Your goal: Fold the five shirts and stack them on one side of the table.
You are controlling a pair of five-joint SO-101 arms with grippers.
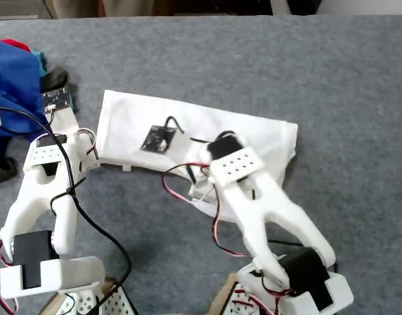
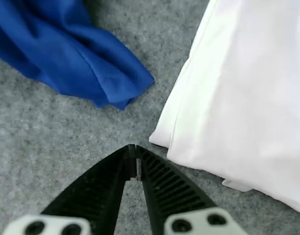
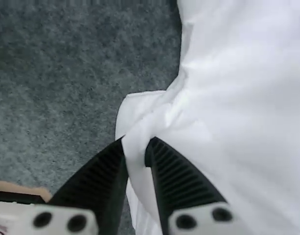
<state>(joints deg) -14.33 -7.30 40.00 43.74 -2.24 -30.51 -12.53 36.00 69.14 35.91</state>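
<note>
A white shirt (image 1: pixel 187 134) lies partly folded in the middle of the grey table. My right gripper (image 1: pixel 217 147) stands over its near edge, shut on a fold of the white shirt (image 3: pixel 228 98) that sits between the black fingers (image 3: pixel 164 166). My left gripper (image 2: pixel 132 157) is shut with nothing in it, low over bare table between the white shirt's (image 2: pixel 238 98) left edge and a crumpled blue shirt (image 2: pixel 66 54). In the high view the left gripper (image 1: pixel 55 82) sits beside the blue shirt (image 1: pixel 14 82).
Red and teal cloth (image 1: pixel 27 49) peeks from under the blue shirt at the far left edge. Grey table (image 1: pixel 286 59) stretches bare along the back and right side. Loose cables run along both arms.
</note>
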